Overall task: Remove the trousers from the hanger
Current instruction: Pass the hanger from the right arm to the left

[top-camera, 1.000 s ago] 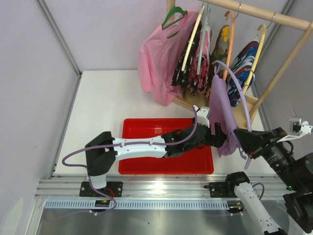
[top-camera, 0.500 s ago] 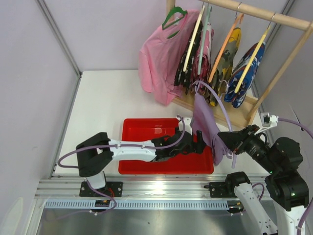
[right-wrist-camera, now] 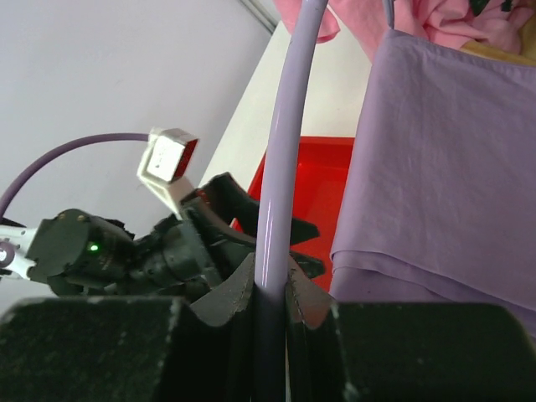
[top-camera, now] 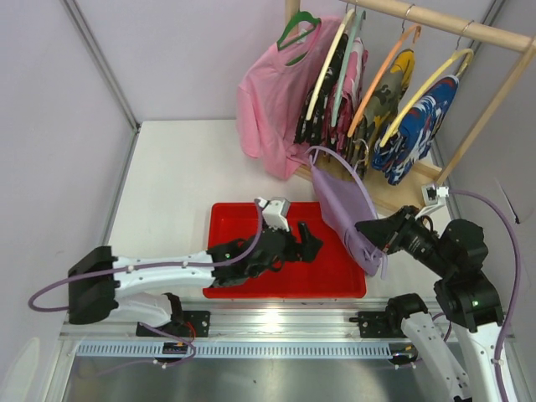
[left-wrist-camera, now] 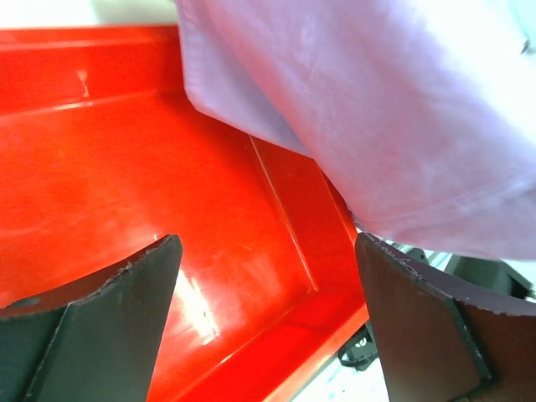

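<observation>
Right wrist | right fingers clenched on lavender hanger bearing lavender trousers | left fingers spread over red tray

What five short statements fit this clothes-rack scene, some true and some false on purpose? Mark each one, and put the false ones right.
1. The right gripper is shut on the lavender hanger. True.
2. The left gripper grips the lavender trousers. False: its jaws stand open over the red tray and hold nothing.
3. The lavender trousers are draped over the lavender hanger. True.
4. The pink shirt lies in the red tray. False: it hangs on the wooden rack at the back.
5. The lavender hanger hangs on the wooden rack. False: the right gripper holds it off the rack, beside the red tray.
</observation>
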`<state>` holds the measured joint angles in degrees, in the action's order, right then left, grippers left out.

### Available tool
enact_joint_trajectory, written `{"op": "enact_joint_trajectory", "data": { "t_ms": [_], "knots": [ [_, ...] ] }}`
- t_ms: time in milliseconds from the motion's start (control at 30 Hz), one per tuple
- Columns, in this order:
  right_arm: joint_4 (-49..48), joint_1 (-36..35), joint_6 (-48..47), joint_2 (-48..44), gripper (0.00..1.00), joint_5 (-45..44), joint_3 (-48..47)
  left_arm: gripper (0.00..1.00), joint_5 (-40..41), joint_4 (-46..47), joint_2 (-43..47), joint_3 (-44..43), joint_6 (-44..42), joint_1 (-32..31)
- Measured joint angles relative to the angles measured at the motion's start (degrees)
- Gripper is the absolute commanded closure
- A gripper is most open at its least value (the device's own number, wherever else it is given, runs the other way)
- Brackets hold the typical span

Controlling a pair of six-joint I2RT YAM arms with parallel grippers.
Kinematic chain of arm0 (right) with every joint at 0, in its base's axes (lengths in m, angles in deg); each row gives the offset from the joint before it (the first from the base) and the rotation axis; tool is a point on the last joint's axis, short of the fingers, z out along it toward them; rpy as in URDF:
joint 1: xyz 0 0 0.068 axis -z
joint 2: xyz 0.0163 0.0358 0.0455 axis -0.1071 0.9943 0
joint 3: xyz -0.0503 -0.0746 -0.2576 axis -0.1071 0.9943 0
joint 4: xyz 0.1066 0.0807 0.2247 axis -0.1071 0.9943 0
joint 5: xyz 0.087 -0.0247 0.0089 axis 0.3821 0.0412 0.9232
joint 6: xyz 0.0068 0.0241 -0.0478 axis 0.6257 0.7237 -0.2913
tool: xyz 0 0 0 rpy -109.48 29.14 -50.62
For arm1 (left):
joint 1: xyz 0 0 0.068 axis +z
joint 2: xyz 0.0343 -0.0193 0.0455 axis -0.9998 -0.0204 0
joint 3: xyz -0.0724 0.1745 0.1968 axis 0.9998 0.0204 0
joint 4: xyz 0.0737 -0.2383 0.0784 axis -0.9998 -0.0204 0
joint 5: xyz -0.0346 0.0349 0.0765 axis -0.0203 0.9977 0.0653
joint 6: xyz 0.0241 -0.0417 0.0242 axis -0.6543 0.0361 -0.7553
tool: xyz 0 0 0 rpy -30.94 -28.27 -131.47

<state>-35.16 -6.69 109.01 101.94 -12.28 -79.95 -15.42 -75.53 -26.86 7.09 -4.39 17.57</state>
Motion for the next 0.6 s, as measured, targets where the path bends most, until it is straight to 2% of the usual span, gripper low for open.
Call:
{"op": "enact_joint_trajectory", "data": {
  "t_ms": [167,333,433,600],
  "knots": [
    [-5.55,-1.29,2.78,1.33,1.0,0.35,3.8,0.07,1.88,-2.82,10.82,2.91,-0.17,0.0],
    [-9.42,-8.96,3.78,5.05,1.0,-3.26,6.08,0.05,1.92,-3.19,17.62,2.82,-1.73,0.0],
    [-11.17,-19.15,3.26,8.5,1.0,-10.38,6.08,0.05,1.9,-4.15,18.12,1.7,-2.86,0.0],
    [-14.47,-40.41,0.09,15.8,1.0,-29.38,6.08,0.04,2.78,-6.34,18.45,0.79,-3.34,0.02]
  ]
}}
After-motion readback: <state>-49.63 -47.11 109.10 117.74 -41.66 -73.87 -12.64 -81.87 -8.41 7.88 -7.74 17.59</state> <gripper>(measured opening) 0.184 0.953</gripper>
